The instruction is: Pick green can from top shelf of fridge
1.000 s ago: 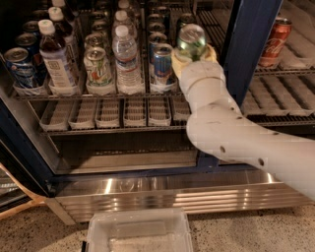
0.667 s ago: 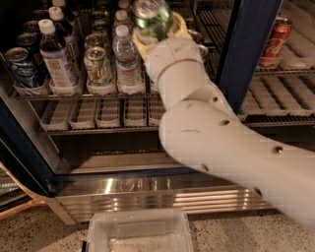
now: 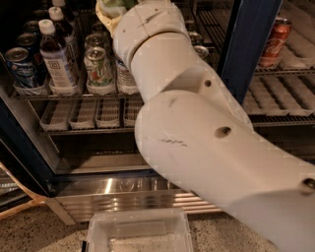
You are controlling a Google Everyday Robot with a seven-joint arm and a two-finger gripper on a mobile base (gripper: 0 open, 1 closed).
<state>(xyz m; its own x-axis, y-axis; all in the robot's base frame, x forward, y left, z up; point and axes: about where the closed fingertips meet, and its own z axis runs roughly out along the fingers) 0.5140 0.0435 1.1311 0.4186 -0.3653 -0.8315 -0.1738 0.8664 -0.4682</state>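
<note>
Far left on the top shelf, nothing touched: blue-and-silver can, dark drink bottle and whitish can with green logo all upright in their lanes, same as a second ago. Empty lane trays on the rack below, unchanged.

What changed is the arm. The claw has swept left and up. A second ago it sat in front of the right-hand lanes at about shelf height. Now it's at the very top edge of view, above the whitish can's lane, left of centre. It's clamped on the green can. Only a green sliver shows against the pale pad; the rest is cropped off the top. So the can is off the rack and up in the claw, not standing on the shelf.

The white arm now fills the middle, much nearer the camera. It hides the right-hand lanes and most of a water bottle.

Right of it, the fridge door frame and the red can in the right-hand section show no change.

My read: grasp and lift look done, and the pick is in the retract phase. Main risk left, as a guess, is clipping the bottle tops or door frame on the way out and knocking the can loose. Can't judge grip quality from this view.
</note>
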